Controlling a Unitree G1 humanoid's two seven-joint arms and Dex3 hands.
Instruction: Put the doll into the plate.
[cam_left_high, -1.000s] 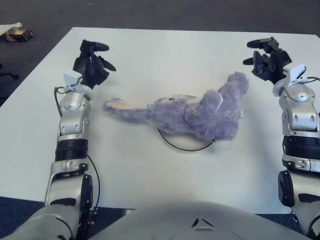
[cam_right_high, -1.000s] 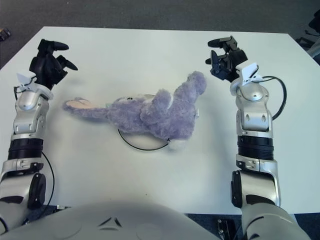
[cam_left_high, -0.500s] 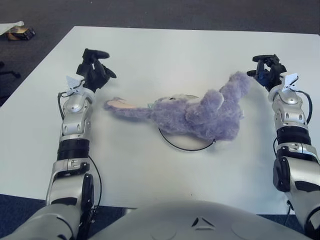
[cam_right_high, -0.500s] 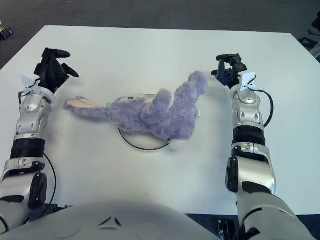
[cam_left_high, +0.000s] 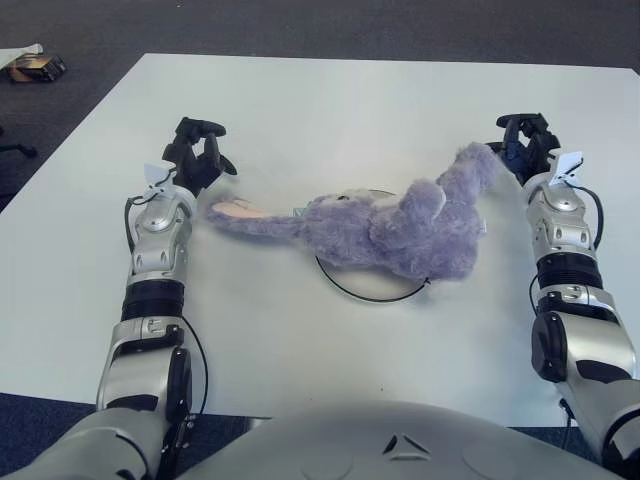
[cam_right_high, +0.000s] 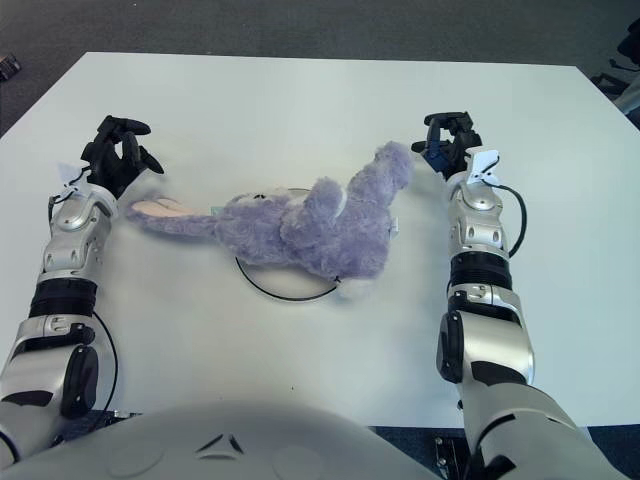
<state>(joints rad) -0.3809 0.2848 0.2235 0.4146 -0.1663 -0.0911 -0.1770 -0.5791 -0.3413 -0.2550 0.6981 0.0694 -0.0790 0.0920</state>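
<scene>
Over the last second both arms have drawn down and inward toward the toy, so the two hands now sit low at either end of the doll (cam_left_high: 390, 228) rather than raised and spread beyond it. The purple plush lies across the plate (cam_left_high: 345, 285), whose thin dark rim shows only as an arc on the robot's side of the toy; its body covers most of the dish, while one long ear trails out toward the left hand and a limb reaches up toward the right hand. Judged from this, the arms seem to be closing in on the toy. The left hand (cam_left_high: 196, 160) is just beyond the tip of that ear, fingers curled loosely and holding nothing, seemingly clear of the fur. The right hand (cam_left_high: 522, 143) shows just beside the upraised limb, also curled and empty; whether it brushes the plush cannot be told.
</scene>
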